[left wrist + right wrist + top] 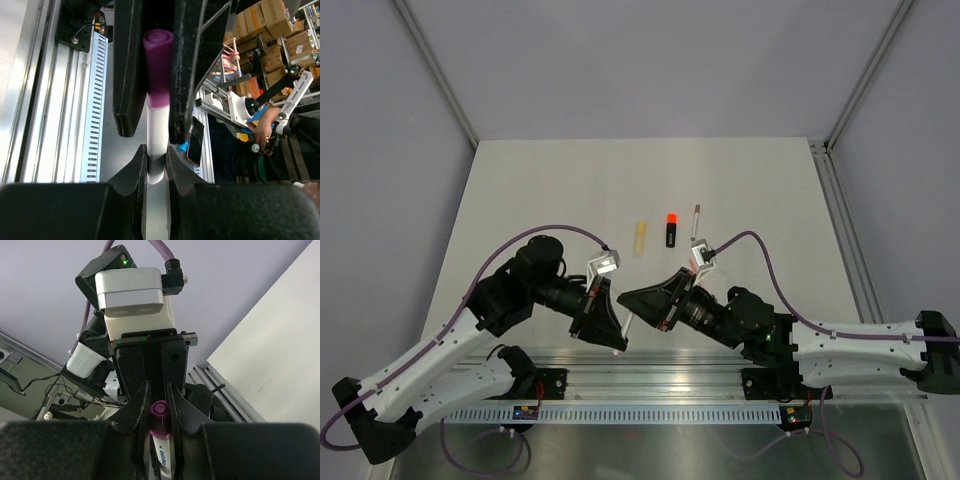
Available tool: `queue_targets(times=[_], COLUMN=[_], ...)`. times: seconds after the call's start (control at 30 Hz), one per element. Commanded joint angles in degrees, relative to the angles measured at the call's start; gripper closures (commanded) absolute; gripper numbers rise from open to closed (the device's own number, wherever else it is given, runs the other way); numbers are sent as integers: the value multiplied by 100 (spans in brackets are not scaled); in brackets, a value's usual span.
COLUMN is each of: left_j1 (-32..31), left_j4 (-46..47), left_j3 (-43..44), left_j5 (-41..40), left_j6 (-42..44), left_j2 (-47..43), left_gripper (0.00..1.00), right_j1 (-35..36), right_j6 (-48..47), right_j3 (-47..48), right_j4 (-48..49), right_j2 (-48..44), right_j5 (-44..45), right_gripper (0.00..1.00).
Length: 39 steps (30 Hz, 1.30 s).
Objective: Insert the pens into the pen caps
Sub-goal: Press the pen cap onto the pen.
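Left jaws pinch the white pen [157,132], right jaws its purple cap [158,65], mid-frame; capping seems underway, needing a straight push together.

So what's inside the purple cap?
The white pen goes up into the purple cap. The right gripper clamps the cap, the left gripper the pen. The pen's tip is covered by the cap, so how deep it sits cannot be seen.

Pale grey walls [640,60] are enclosing a white worktop [540,190]; a metal rail [660,368] is running along its near edge; cardboard boxes [272,22] are sitting stacked beyond.
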Motion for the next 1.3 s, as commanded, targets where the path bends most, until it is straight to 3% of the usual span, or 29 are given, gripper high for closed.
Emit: queue_targets(times=[0.0,0.17,0.37,0.43,0.6,0.83,0.9,0.93,1.0,1.03,1.27], left_j1=[665,691,709,709,665,-116,-231,-293,-320,-337,-416], left_j4=[3155,3304,3427,3856,4823,4491,4535,4552,4675,4736,4868], left_j3=[783,686,502,214,-526,-913,-1036,-1098,-1282,-1335,-1564], left_j5=[-1471,-1409,-1532,-1489,-1470,-2199,-2279,-2357,-2393,-2419,-2569], left_j6=[-129,-252,-383,-743,-1472,-1166,-1184,-1184,-1245,-1271,-1175], left_j2=[39,74,74,12,-101,-357,-383,-409,-453,-471,-498], left_gripper=[100,100,100,100,100,100,100,100,100,100,100], right_j1=[982,1070,1254,1359,1413,1000,772,684,525,490,-81], right_j6=[470,445,304,339,129,-65,-153,-214,-469,-548,-1479], right_j3=[-882,-1156,-576,-584,-884,-296,-155,46,293,529,1673], right_j4=[-2125,-1947,-3202,-3345,-2255,-1895,-1921,-1982,-2272,-2351,-3194], right_j2=[676,694,702,650,307,17,-106,-228,-421,-483,-730], right_j5=[-2129,-2225,-1804,-1506,-753,814,1009,974,1052,1105,816], right_gripper=[100,100,100,100,100,99,84,69,58,47,40])
